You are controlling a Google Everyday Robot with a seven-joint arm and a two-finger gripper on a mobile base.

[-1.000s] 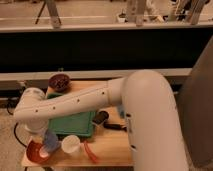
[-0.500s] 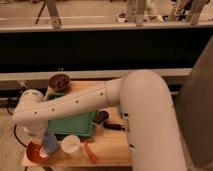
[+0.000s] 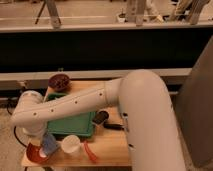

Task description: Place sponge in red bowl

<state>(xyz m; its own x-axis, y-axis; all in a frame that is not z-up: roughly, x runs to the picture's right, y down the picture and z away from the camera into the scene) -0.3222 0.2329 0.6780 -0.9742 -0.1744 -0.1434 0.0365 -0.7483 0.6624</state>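
Wooden desk [image 3: 107,150], lower left of frame: one red bowl [image 3: 34,154] at its lower-left corner, one pale-blue sponge [image 3: 49,144] at the bowl's right edge under the gripper [image 3: 46,142]. Gripper state: cannot tell. One white cup [image 3: 70,144], one green tray [image 3: 70,123], one maroon bowl [image 3: 59,82].

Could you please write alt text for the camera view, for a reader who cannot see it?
A white robot arm reaches down to the table's front-left corner, its gripper over the red bowl with the pale-blue sponge. A white cup stands beside it, before a green tray.
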